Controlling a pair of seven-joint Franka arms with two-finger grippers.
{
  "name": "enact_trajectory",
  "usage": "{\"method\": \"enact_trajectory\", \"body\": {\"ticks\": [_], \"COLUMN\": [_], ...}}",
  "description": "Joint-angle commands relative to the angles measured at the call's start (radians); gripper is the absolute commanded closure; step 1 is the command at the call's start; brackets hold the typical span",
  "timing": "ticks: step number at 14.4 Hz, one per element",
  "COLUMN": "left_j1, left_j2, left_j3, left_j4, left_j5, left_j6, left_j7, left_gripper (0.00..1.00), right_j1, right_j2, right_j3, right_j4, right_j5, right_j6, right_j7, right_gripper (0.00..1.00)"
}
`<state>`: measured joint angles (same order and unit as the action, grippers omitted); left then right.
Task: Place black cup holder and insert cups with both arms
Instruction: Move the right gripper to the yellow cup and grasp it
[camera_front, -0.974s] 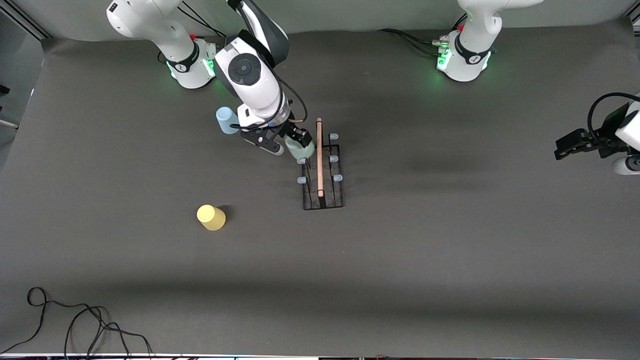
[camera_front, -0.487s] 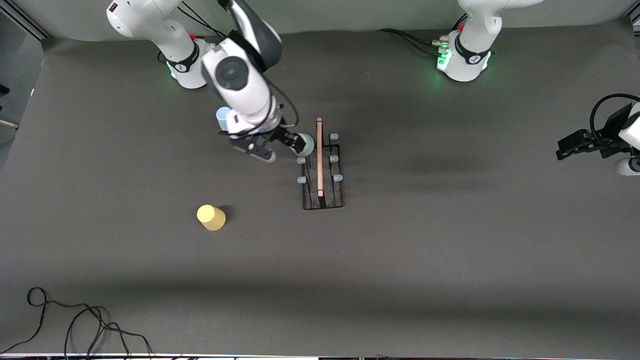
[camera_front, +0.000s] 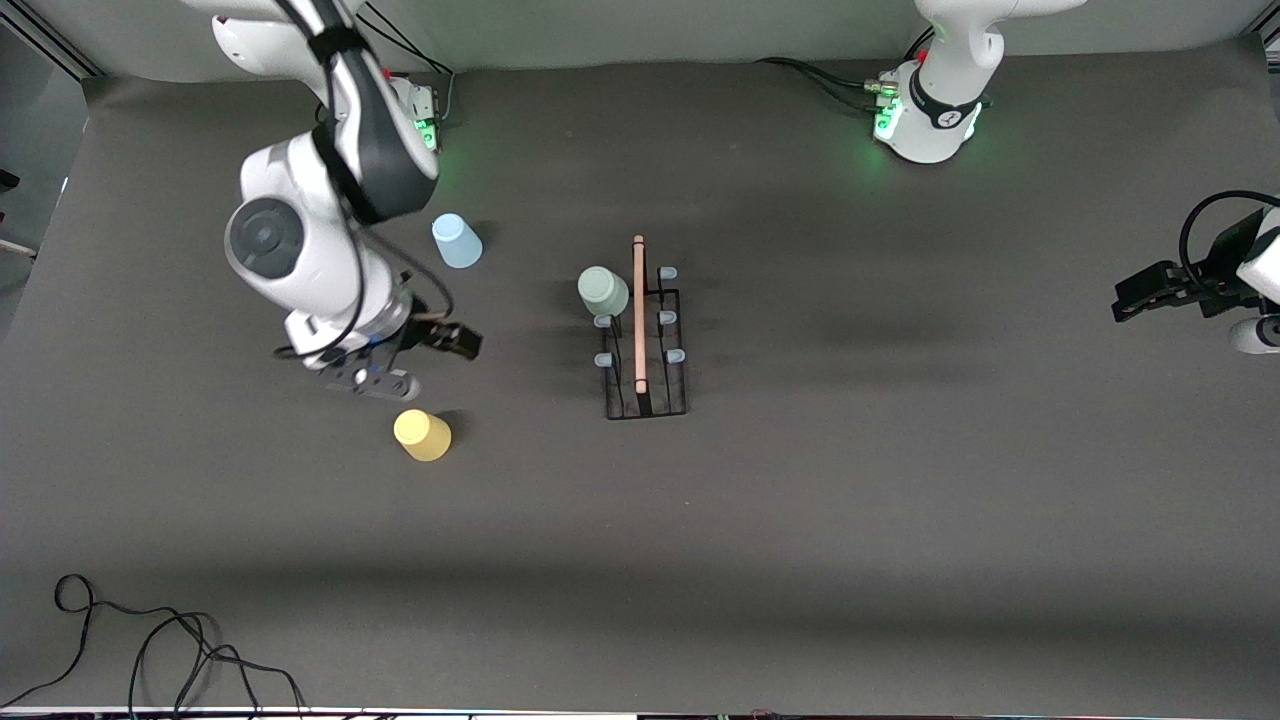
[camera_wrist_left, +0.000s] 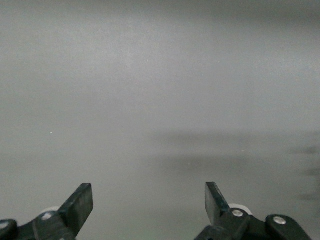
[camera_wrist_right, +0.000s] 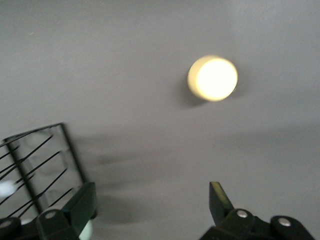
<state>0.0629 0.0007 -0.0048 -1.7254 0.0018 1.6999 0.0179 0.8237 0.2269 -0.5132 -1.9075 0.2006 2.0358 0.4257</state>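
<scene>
The black cup holder stands mid-table with its wooden rod handle on top. The pale grey-green cup sits upside down on one of its pegs, on the side toward the right arm. The light blue cup and the yellow cup stand upside down on the table. My right gripper is open and empty, over the table just beside the yellow cup. Its wrist view shows the yellow cup, a corner of the holder and the gripper. My left gripper waits open and empty at the left arm's end; in its wrist view the gripper is over bare table.
Loose black cables lie at the table's near corner toward the right arm's end. The two green-lit bases stand along the table edge farthest from the front camera.
My right gripper let go of the grey-green cup, leaving it on the holder's peg, and swung away toward the yellow cup. The left arm has not moved.
</scene>
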Motion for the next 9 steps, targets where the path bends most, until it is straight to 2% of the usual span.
{"method": "enact_trajectory", "body": {"ticks": [1,3,5,9], "left_j1": [0.003,0.006,0.006,0.008], "left_j2": [0.001,0.015,0.019,0.019], "left_j3": [-0.003,-0.003,-0.001,-0.001], "left_j4": [0.012,0.023,0.024,0.023], "left_j5": [-0.011,-0.013,-0.011,-0.014], "left_j6": [-0.009,0.0,-0.003,-0.012], "left_j7": [-0.03,-0.033,-0.033,-0.033], "left_gripper": [0.0,0.0,0.0,0.0], "right_j1": [-0.07,-0.1,-0.107,-0.115], "right_j2": [0.106,0.169,0.233,0.29], "right_j3": [-0.001,-0.001,-0.001,0.005], "right_j4": [0.042,0.042,0.041,0.042], "right_j5": [0.009,0.057,0.068,0.121], "right_j6": [0.064,0.124,0.191,0.256], "right_j7": [-0.125,-0.168,-0.199,-0.202], "right_gripper": [0.0,0.0,0.0,0.0]}}
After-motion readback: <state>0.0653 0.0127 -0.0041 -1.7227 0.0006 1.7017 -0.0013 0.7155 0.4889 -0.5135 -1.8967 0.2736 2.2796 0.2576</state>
